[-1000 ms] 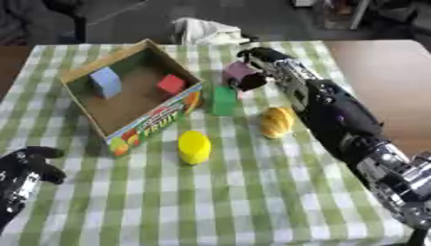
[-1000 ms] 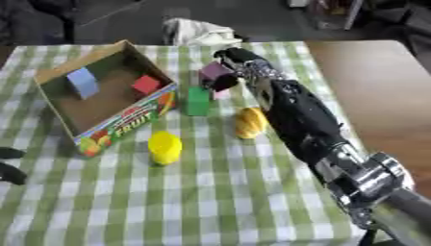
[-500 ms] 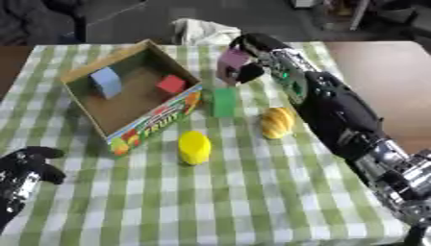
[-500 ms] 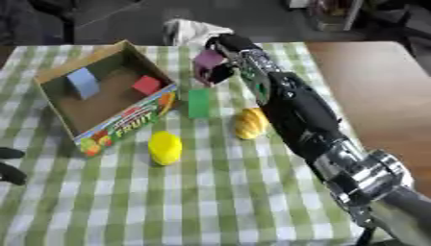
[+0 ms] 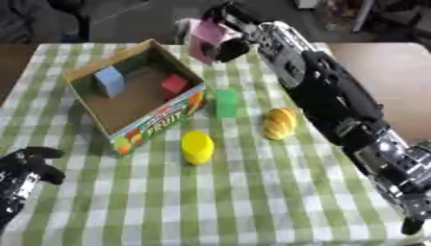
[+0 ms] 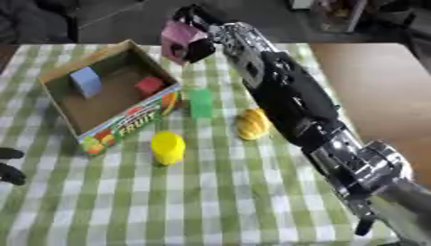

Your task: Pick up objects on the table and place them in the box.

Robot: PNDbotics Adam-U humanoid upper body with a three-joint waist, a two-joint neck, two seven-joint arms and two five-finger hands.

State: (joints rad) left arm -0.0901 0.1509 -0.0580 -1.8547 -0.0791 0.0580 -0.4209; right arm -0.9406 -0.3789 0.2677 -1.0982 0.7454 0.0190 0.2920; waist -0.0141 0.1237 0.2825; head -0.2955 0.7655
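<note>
Starting with the left eye view: the right hand (image 5: 229,29) is way out at the far side of the table, fingers curled round a pink block (image 5: 205,39) and holding it up off the green checked cloth (image 5: 252,192). The block hangs just past the far right corner of the cardboard fruit box (image 5: 160,122), not over the opening as far as I can tell. Inside the box there's a light blue block (image 5: 109,80) standing against the left wall and a red block (image 5: 174,84) further right. On the cloth just right of the box sits a green block (image 5: 225,103), upright. Right of that is an orange-yellow rounded thing (image 5: 280,123), could be a fruit or a bun, can't say. In front of the box is a yellow cylinder (image 5: 198,146). The left hand (image 5: 23,168) is down in the lower left corner, fingers loosely curled and holding nothing.

Right eye view, pretty much the same deal: pink block clamped in the right hand above the far edge of the cloth, close to the box's far corner, with the long black arm (image 6: 295,105) running diagonally down to the lower right. Only a sliver of the left hand shows at the left edge, so its fingers can't be read here.
</note>
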